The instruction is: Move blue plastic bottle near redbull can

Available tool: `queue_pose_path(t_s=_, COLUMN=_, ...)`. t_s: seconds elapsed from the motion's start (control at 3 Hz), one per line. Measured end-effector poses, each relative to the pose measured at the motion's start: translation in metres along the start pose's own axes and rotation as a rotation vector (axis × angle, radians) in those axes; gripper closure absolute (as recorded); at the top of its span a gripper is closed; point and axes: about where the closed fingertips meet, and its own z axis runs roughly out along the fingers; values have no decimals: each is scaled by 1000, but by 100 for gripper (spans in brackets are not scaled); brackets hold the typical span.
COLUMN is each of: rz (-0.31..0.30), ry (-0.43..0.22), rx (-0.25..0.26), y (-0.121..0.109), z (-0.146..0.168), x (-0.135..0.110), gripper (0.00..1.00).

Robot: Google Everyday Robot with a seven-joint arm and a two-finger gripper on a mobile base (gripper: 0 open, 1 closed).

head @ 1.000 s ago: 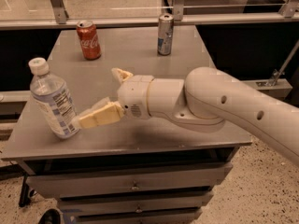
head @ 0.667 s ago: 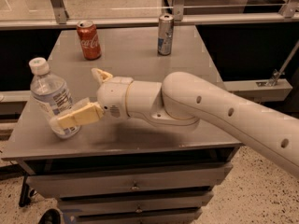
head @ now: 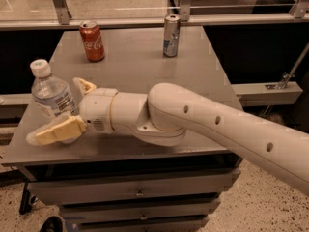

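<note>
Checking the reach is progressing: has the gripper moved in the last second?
Yes. Against the still Coca-Cola can, the gripper has shifted left to the blue plastic bottle, which now stands between its open fingers.

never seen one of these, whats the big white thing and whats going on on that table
The big white thing is a robot arm. There is just one camera view, looking down on the table from the near side; where the camera is mounted is not known. At the arm's end is the gripper, a hand with two tan fingers. It sits at the near left corner of the grey table, fingers spread, with the blue plastic bottle standing upright between them. As far as I can see, nothing is gripped yet. At the far edge stand a red Coca-Cola can and, to its right, the redbull can, where the bottle should end up.
</note>
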Motion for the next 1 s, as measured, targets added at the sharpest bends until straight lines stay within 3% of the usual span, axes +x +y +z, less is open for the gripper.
queue_pose_path(t_s=0.33, rz=10, ry=-4, rx=-19, y=13, z=4, x=4, gripper=18)
queue_pose_path(t_s=1.0, rz=19, ry=1, rx=5, y=16, z=-9, x=8, gripper=64)
